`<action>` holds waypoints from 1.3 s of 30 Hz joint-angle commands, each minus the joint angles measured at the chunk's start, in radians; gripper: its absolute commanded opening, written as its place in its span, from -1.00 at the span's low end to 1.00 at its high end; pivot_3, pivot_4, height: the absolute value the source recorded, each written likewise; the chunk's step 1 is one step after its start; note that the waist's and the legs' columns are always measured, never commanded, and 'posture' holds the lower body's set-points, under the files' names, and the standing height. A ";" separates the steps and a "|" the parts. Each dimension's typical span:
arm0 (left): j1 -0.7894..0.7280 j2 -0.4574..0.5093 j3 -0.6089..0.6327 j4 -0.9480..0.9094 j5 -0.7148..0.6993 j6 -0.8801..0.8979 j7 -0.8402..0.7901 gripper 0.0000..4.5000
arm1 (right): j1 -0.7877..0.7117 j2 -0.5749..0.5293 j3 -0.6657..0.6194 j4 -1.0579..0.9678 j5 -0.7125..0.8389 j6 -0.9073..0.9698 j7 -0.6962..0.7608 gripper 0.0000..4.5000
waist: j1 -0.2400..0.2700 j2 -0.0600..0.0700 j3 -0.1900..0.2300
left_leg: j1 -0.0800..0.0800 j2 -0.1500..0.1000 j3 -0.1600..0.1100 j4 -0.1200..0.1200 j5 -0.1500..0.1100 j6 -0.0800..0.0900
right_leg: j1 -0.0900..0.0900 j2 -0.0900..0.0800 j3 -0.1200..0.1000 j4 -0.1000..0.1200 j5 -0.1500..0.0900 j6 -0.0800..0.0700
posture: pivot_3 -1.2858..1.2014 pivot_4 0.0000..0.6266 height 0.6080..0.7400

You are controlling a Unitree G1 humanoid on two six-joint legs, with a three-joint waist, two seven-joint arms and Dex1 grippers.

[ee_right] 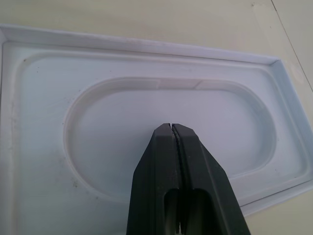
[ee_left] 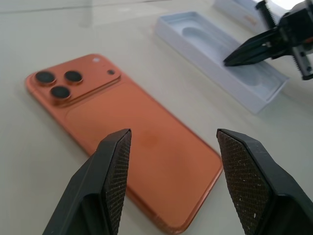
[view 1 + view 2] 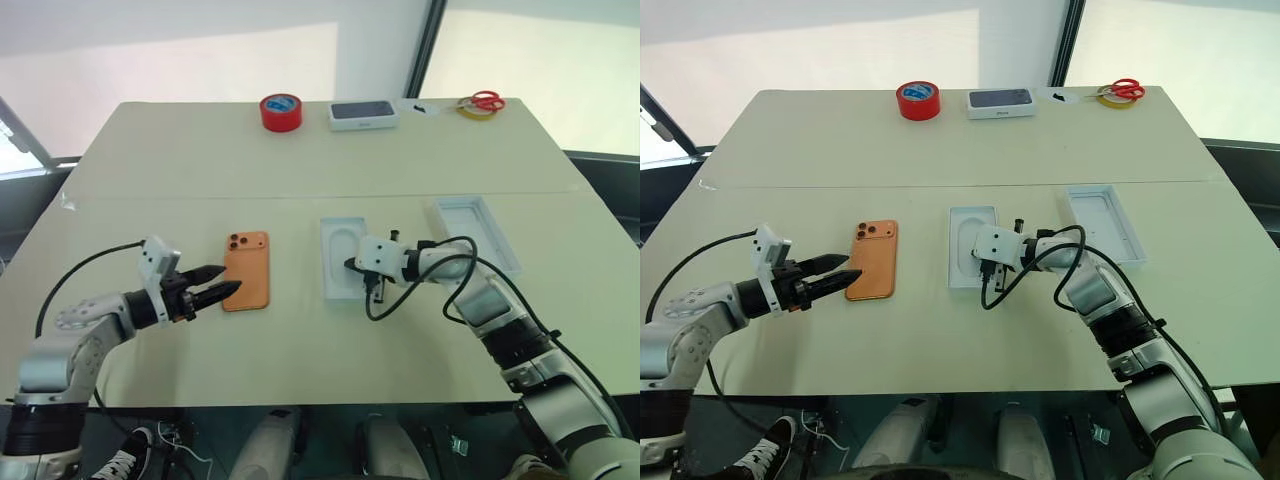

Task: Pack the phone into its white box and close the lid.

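The orange phone point(image 3: 246, 270) lies flat on the table, back up, its camera cluster at the far corner. My left gripper point(image 3: 229, 279) is open at the phone's near left edge, and its fingers point(image 2: 115, 166) point toward the phone without touching it. A white insert with an oval recess point(image 3: 343, 250) lies right of the phone. My right gripper point(image 1: 172, 128) is shut, empty, with its tip just over that recess. Farther right lies a shallow white open tray point(image 3: 478, 234). I cannot tell whether it is the white box or the lid.
At the table's far edge stand a red tape roll point(image 3: 281, 111), a white box with a dark phone picture point(image 3: 363, 114), and red-handled scissors point(image 3: 486, 101) beside a yellow ring. A seam crosses the tabletop behind the phone.
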 commanded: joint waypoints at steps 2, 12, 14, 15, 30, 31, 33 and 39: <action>-0.073 -0.008 0.124 0.072 -0.127 0.199 0.110 0.30 | -0.057 0.071 -0.069 -0.012 0.068 0.037 -0.030 -0.99 | -0.001 0.000 0.000 | 0.000 0.000 0.000 0.000 0.000 0.000 | 0.000 0.001 0.000 0.001 0.000 0.000 | 0.03 -0.52 0.94; -0.170 -0.018 0.197 0.279 -0.208 0.390 0.181 0.30 | -0.211 0.257 0.003 0.010 0.045 0.070 -0.070 -0.99 | -0.006 0.000 0.000 | 0.000 0.001 0.000 0.000 0.001 -0.001 | -0.001 0.002 0.000 0.002 0.002 0.004 | 0.03 -0.52 0.94; -0.178 -0.017 0.191 0.295 -0.210 0.406 0.181 0.30 | -0.229 0.298 0.062 0.026 0.022 0.107 -0.043 -0.99 | -0.006 0.000 0.000 | 0.000 0.001 0.000 0.000 0.001 -0.001 | -0.001 0.003 0.000 0.002 0.002 0.004 | 0.03 -0.52 0.94; -0.182 -0.017 0.189 0.299 -0.210 0.416 0.184 0.30 | -0.235 0.310 0.087 0.033 0.010 0.124 -0.032 -0.99 | -0.006 0.000 0.000 | 0.000 0.001 0.000 0.000 0.001 -0.001 | -0.001 0.003 0.000 0.002 0.002 0.003 | 0.03 -0.52 0.94; -0.188 -0.098 0.061 0.275 -0.156 0.439 0.191 0.30 | -0.284 0.389 0.237 0.228 -0.172 0.129 -0.064 -0.99 | 0.001 0.001 -0.002 | 0.002 0.001 0.000 -0.001 0.001 -0.002 | -0.001 0.003 0.000 0.002 0.003 0.002 | 0.03 -0.52 0.94; -0.192 -0.105 0.057 0.277 -0.151 0.438 0.193 0.30 | -0.284 0.392 0.236 0.231 -0.173 0.125 -0.064 -0.99 | 0.001 0.001 -0.002 | 0.002 0.001 0.000 -0.001 0.001 -0.003 | -0.001 0.003 0.000 0.002 0.003 0.002 | 0.03 -0.52 0.94; -0.206 -0.116 0.033 0.280 -0.144 0.453 0.196 0.30 | -0.283 0.393 0.231 0.229 -0.169 0.127 -0.059 -0.99 | 0.002 0.001 -0.002 | 0.002 0.001 0.000 -0.001 0.001 -0.003 | -0.001 0.003 0.000 0.002 0.003 0.002 | 0.03 -0.52 0.94; -0.238 -0.160 0.015 0.263 -0.170 0.538 0.207 0.30 | -0.280 0.391 0.220 0.227 -0.170 0.136 -0.057 -0.99 | 0.003 0.001 -0.003 | 0.002 0.001 0.000 -0.001 0.002 -0.003 | 0.000 0.003 0.000 0.003 0.003 0.002 | 0.03 -0.52 0.94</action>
